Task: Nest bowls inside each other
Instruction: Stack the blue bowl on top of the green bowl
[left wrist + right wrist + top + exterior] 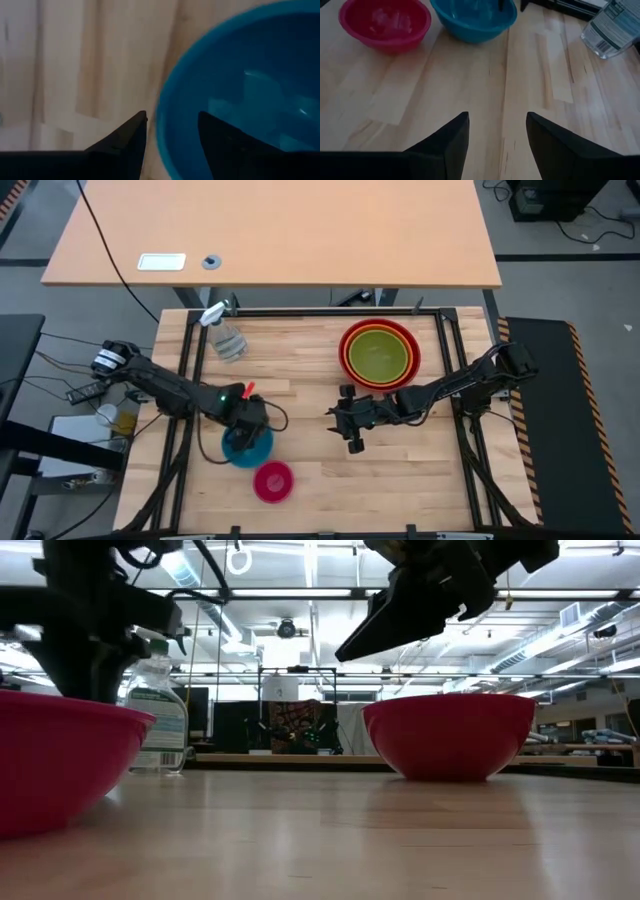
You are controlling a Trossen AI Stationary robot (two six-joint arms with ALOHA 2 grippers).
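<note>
Near the front-left corner of the tabletop (310,370), the left hand (243,432) is down over the blue bowl (247,444), its fingers (125,145) apart and straddling the rim, one outside the wall and one inside; whether they press the wall I cannot tell. Just beside that bowl, closer to the front edge, sits the pink bowl (273,481), on its own and apart from the blue one. Toward the back-right corner stands the red bowl (379,353), with the orange bowl (351,360) inside it and the green bowl (381,353) inside that. The right hand (352,433) hangs above bare wood around the middle of the tabletop, between the stacked bowls and the two loose ones, fingers spread and holding nothing. A clear spray bottle (226,335) with a white nozzle stands near the back-left corner, well away from both hands.
</note>
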